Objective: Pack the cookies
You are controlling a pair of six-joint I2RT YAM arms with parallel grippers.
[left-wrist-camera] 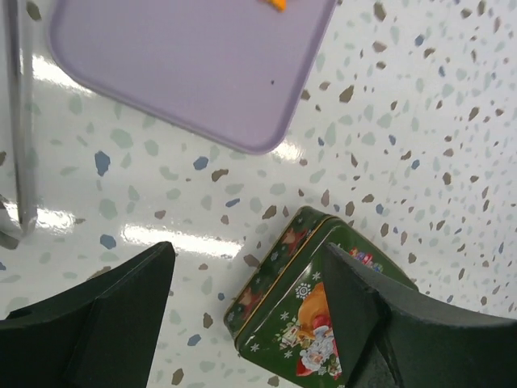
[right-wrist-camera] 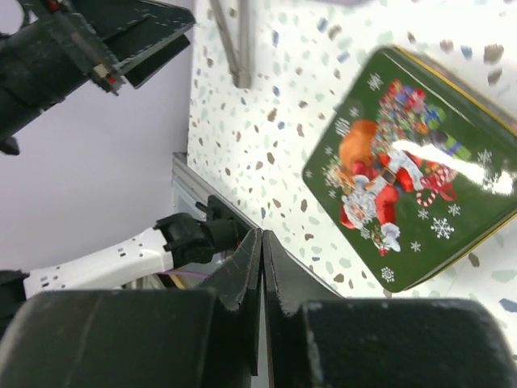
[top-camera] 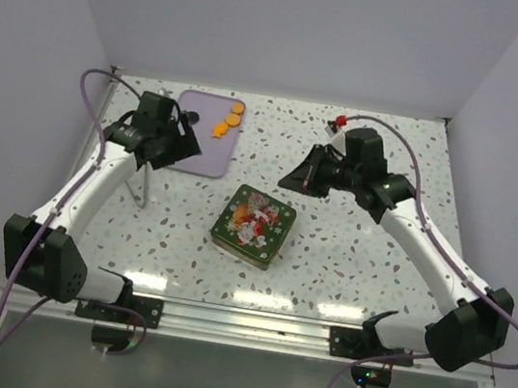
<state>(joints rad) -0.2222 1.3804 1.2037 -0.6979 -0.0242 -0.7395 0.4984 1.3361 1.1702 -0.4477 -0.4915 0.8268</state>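
**Cookies on the tray, tin shut, both arms aloft**

The left jaws are released, spread wide with nothing between them. Their two dark fingers (left-wrist-camera: 121, 311) frame a patch of speckled worktop (top-camera: 347, 256), and the corner of the green tin (left-wrist-camera: 283, 303) shows in the gap. From above, that arm's head hangs over the near left part of the lavender tray (top-camera: 197, 151). It is off the surface and touching none of the things.

The right jaws are clenched, the fingers (right-wrist-camera: 246, 267) pressed flat against each other and grasping nothing. They hang in the air just beyond the tin's far right corner, pointing left across the worktop.

The tin (top-camera: 254, 225) sits in the middle of the worktop, turned a little askew. Its lid is on, showing a Santa picture among snowflakes on green, with a gold line along the edge.

The cookies (top-camera: 229, 119) lie at the far right corner of the tray. They are a few small orange discs in a short slanting row, close together, well apart from the tin and from both sets of jaws. In the left wrist view only an orange sliver (left-wrist-camera: 275, 4) of them shows at the top edge.

A pair of thin grey metal tongs lies on the worktop just left of the tray's near corner.
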